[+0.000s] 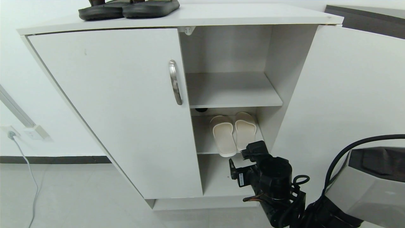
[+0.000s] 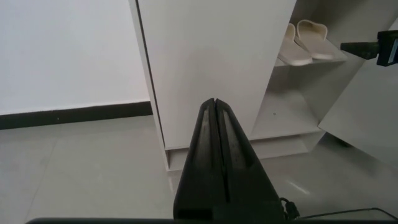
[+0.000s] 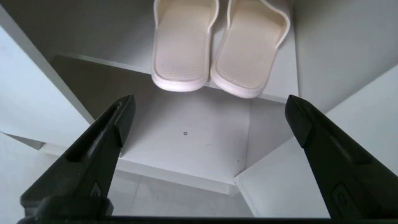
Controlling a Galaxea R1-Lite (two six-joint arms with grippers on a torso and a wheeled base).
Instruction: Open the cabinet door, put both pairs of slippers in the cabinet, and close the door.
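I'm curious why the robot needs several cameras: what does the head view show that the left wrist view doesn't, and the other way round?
Only the head view: the black slippers lying on top of the cabinet, the metal handle, and the bare upper shelf.

Only the left wrist view: the left gripper, shut, held in front of the cabinet's foot.

Both: the closed left door and the cream slippers, side by side on a shelf inside the open half.

The pair of black rubber slippers [image 1: 128, 9] on the white wooden cabinet [image 1: 104, 104] is cut off by the head view's upper edge. A small dark hole in the back panel under the upper shelf [image 1: 231, 90] is mostly hidden.
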